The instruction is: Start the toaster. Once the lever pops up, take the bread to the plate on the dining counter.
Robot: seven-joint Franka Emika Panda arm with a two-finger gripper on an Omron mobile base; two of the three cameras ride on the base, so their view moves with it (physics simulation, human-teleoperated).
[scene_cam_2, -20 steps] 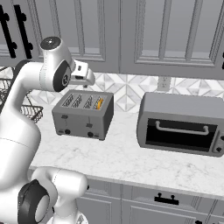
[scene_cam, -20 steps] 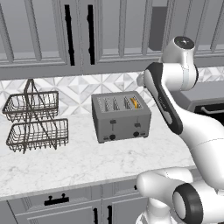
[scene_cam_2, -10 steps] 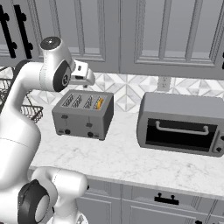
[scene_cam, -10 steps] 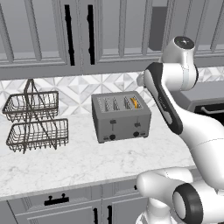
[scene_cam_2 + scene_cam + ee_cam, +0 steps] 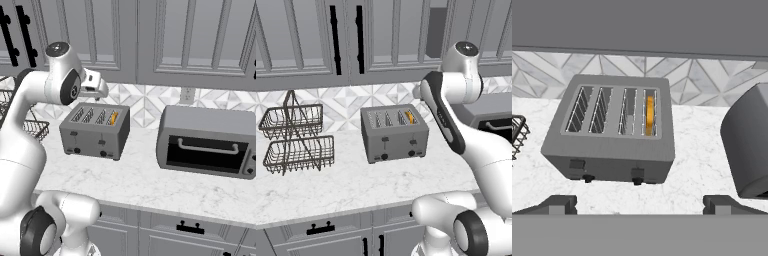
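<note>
The grey four-slot toaster (image 5: 395,132) (image 5: 95,130) (image 5: 612,127) stands on the marble worktop against the tiled wall. The bread (image 5: 411,117) (image 5: 114,118) (image 5: 649,115) sits down in its rightmost slot, with only its golden top edge showing. Two black levers and two knobs are on the toaster's front. My gripper (image 5: 98,86) (image 5: 640,204) hangs open above the toaster, looking down on it, with its fingertips (image 5: 559,202) far apart and nothing between them. The plate and the dining counter are out of view.
A grey toaster oven (image 5: 207,142) (image 5: 747,145) stands right of the toaster. A two-tier wire basket rack (image 5: 296,137) (image 5: 517,135) is to its left. Wall cabinets (image 5: 346,40) hang close above the hand. The worktop's front edge (image 5: 331,210) runs below.
</note>
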